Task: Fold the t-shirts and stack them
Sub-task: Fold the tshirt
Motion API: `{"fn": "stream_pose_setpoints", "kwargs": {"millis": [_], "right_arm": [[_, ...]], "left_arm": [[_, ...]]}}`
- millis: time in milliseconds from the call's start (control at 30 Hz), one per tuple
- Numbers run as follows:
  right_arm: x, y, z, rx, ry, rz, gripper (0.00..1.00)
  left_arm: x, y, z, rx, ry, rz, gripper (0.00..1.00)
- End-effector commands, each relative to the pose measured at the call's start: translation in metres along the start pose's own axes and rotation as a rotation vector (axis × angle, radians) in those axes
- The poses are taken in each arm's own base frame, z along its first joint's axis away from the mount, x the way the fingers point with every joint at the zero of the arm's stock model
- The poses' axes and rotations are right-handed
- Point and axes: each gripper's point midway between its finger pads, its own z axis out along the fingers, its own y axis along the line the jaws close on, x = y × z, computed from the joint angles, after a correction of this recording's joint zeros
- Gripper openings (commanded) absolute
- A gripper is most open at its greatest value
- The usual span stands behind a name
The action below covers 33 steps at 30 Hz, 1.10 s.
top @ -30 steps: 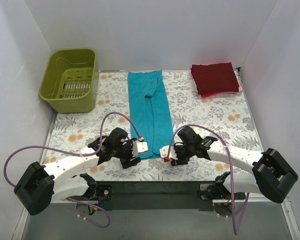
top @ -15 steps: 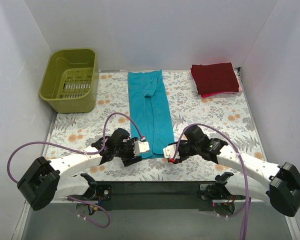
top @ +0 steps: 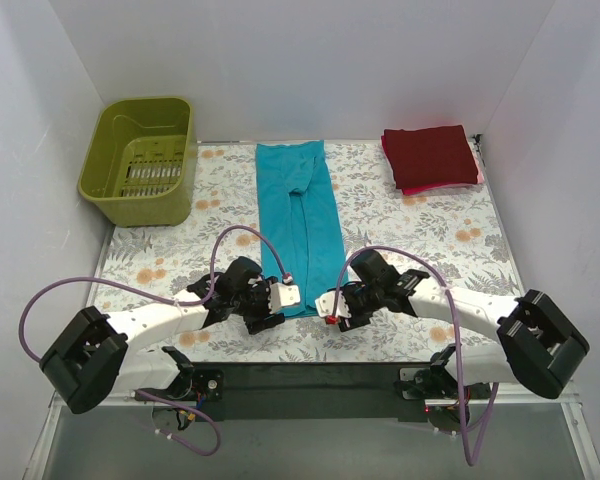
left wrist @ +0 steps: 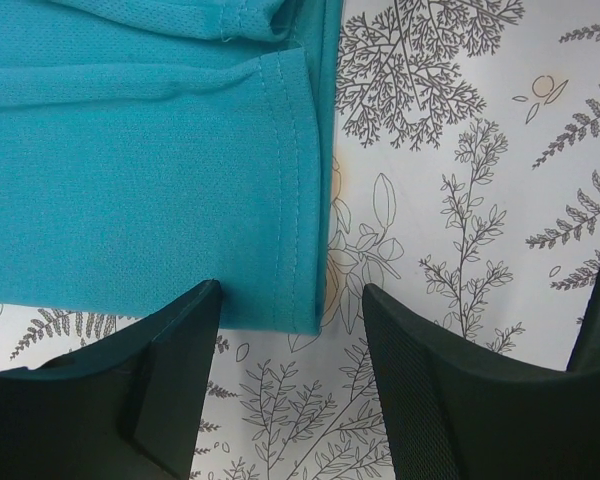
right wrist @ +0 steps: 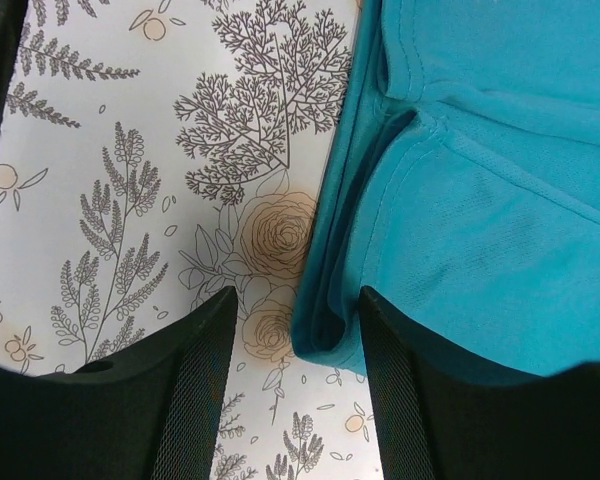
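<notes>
1. Since half a second ago the right gripper point(top: 330, 306) has slid a little leftward, up to the near right corner of the teal shirt point(top: 302, 225), and its elbow has swung in from the right edge of the bench point(top: 430, 240).
2. The left gripper point(top: 283, 297) has hardly shifted and sits at the shirt's near left corner.
3. The left jaws are wide apart. The hemmed corner lies in the gap between the fingers point(left wrist: 170, 390), and nothing is pinched.
4. The right jaws are also wide, straddling the folded corner with one finger point(right wrist: 460, 420) over the cloth. Whether it touches the cloth cannot be told.
5. The teal shirt lies as a long narrow strip running from the middle of the far edge toward the near edge.
6. A folded red shirt point(top: 430, 155) rests on a pink shirt point(top: 420, 188) at the far right corner.
7. The basket point(top: 140, 160) stands at the far left corner.
</notes>
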Motion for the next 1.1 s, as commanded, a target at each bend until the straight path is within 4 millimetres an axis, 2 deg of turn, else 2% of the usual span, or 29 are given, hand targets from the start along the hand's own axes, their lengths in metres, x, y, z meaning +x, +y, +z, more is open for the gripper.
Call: {"fn": "stream_pose_setpoints", "kwargs": {"millis": [0, 233, 400, 467, 567, 633, 700, 800, 1067], "right_arm": [[0.003, -0.001, 0.007, 0.005, -0.006, -0.014, 0.58], [0.028, 0.015, 0.018, -0.028, 0.067, 0.037, 0.49], [0.035, 0.021, 0.020, -0.038, 0.084, 0.074, 0.46], [0.030, 0.017, 0.017, -0.021, 0.074, 0.085, 0.46], [0.012, 0.005, 0.008, 0.016, 0.026, 0.079, 0.49], [0.005, 0.007, 0.003, 0.001, 0.014, 0.115, 0.52], [-0.006, 0.000, -0.002, -0.001, -0.001, 0.130, 0.53], [-0.012, 0.000, -0.004, -0.016, -0.010, 0.166, 0.54], [-0.004, 0.000, -0.001, -0.026, 0.011, 0.203, 0.54]], "left_arm": [[-0.012, 0.003, 0.001, 0.003, -0.035, 0.041, 0.57], [-0.004, -0.003, 0.005, 0.032, -0.015, 0.046, 0.55], [0.000, -0.006, 0.007, 0.041, -0.002, 0.041, 0.53], [-0.001, -0.005, 0.006, 0.036, -0.008, 0.043, 0.52], [-0.002, -0.005, 0.005, 0.036, -0.013, 0.046, 0.52], [-0.003, -0.005, 0.004, 0.034, -0.016, 0.046, 0.52], [-0.004, -0.004, 0.003, 0.031, -0.019, 0.043, 0.52], [-0.006, -0.005, 0.003, 0.032, -0.025, 0.043, 0.52], [-0.008, -0.004, 0.004, 0.035, -0.023, 0.040, 0.52]]}}
